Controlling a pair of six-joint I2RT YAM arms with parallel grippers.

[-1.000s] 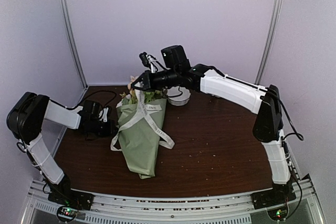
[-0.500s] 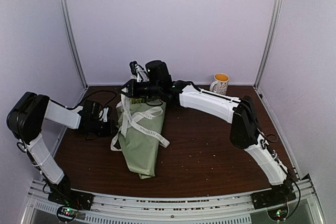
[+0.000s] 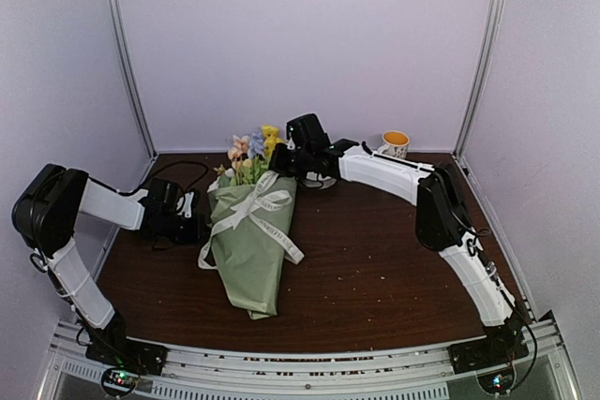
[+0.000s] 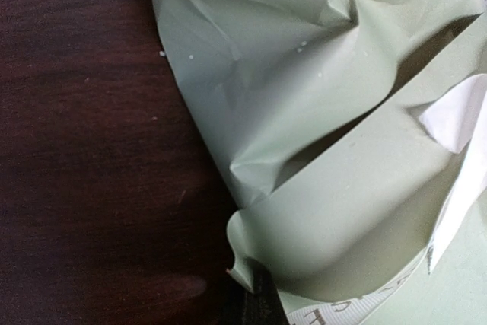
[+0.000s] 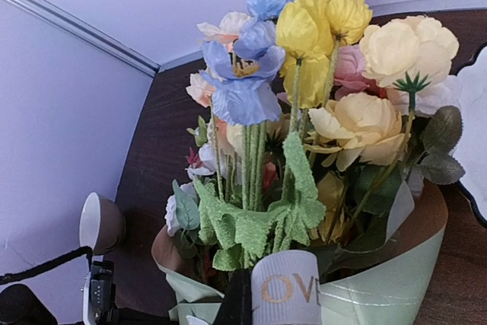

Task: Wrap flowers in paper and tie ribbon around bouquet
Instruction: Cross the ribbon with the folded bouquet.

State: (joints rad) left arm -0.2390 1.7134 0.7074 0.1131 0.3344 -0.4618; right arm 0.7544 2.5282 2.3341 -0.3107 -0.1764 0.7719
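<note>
Your bouquet (image 3: 248, 255) lies on the table (image 3: 394, 250) left of centre in the overhead view. Its narrow end points to the lower edge of the frame, and the flowers (image 3: 251, 147) fan out at the top. The sage paper (image 4: 304, 112) is already rolled into a cone around the stems, so I judge the wrapping step finished.

The ribbon (image 3: 258, 205) crosses the upper part of the cone. One tail trails off the left side and another runs down to the right, so you appear to be in the tying step, with the bow not yet drawn snug.

Your left tool (image 3: 199, 220) is closed and sits against the cone's left edge. In its wrist view the dark tip rests at the lower fold of the paper.

Your right tool (image 3: 276, 161) is also closed, just beside the blossoms at the upper centre of the overhead frame. Its wrist view shows a printed stretch of ribbon right at the fingertip, low in the frame. The contact itself is cut off there, so I can't say whether the ribbon is pinched or only lying alongside.

A yellow mug (image 3: 395, 144) stands well apart at the upper right.

For the next move you will probably need a sure grip on one tail, with the left tool steadying the cone. Pull away from the blossoms so the petals aren't crushed.
</note>
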